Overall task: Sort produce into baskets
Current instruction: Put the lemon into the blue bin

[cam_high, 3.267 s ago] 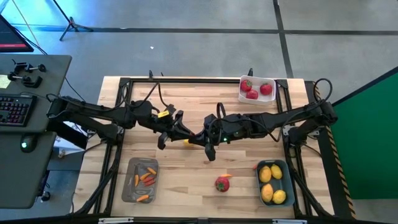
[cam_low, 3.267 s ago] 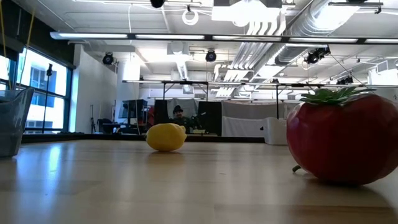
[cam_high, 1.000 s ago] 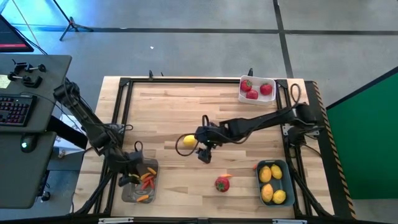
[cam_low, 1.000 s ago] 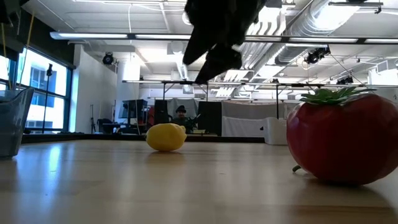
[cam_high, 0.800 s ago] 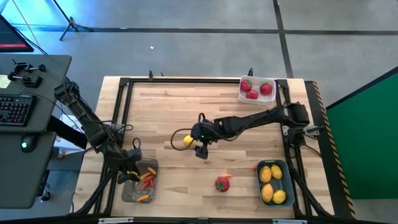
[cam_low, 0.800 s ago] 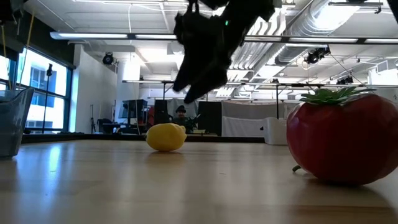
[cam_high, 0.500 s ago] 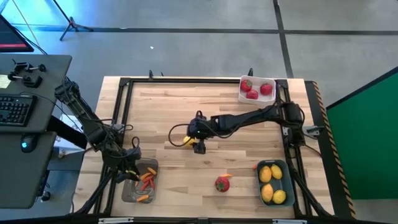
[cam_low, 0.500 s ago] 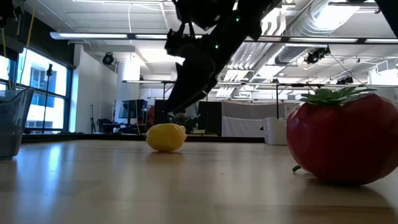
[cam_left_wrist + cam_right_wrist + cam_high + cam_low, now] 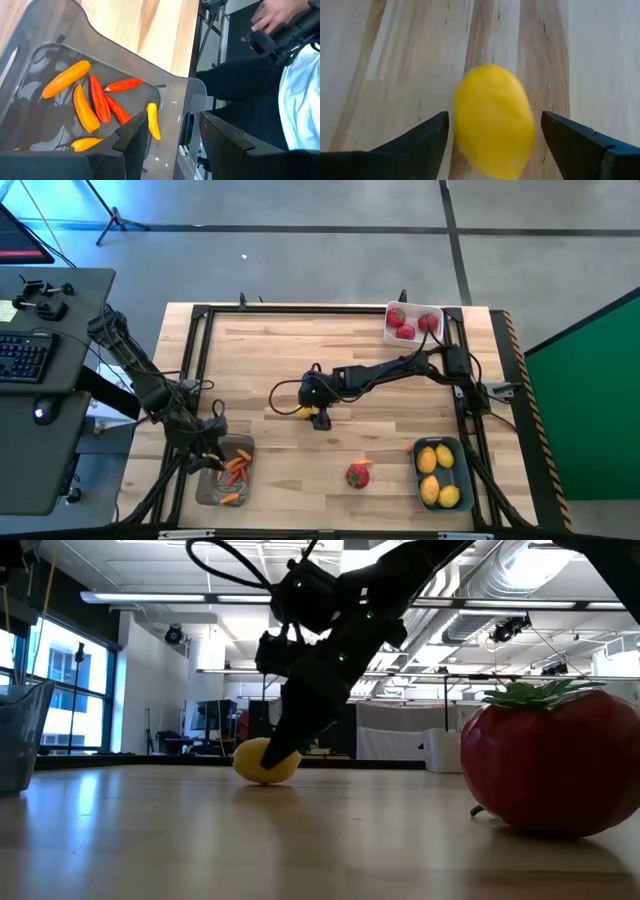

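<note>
at the far left of the high view you have a dark side desk (image 9: pixel 50 330) with a keyboard (image 9: pixel 22 358) on it. your left hand (image 9: pixel 212 457) sits over the near-left corner of the tabletop (image 9: pixel 260 470), at the edge of the grey basket (image 9: pixel 205 486). its fingers (image 9: pixel 132 137) stand apart with nothing between them. in the left wrist view the grey basket (image 9: pixel 60 65) holds the orange and red peppers (image 9: pixel 97 105), lying loose on its floor, one small yellow one off to the side. a person's hand (image 9: pixel 272 17) shows beyond the table edge in that view.

moving toward the middle, your right hand (image 9: pixel 314 409) is down on the loose lemon (image 9: pixel 301 410) in the centre of the tabletop. its fingers (image 9: pixel 420 142) are spread wide on either side of the lemon (image 9: pixel 492 120), not clenched on it; whether they touch it you cannot tell. in the low view the lemon (image 9: pixel 262 761) rests on the wood with the right hand (image 9: pixel 290 745) reaching down onto it.

further right, one red fruit (image 9: pixel 357 475) with a green top lies with a small orange pepper beside it on the tabletop near the front edge; it fills the right side of the low view (image 9: pixel 550 765). at the far-right corner the white basket (image 9: pixel 413 311) holds three red fruits (image 9: pixel 404 331). at the near-right corner the blue-teal basket (image 9: pixel 417 475) holds four lemons (image 9: pixel 438 476).
</note>
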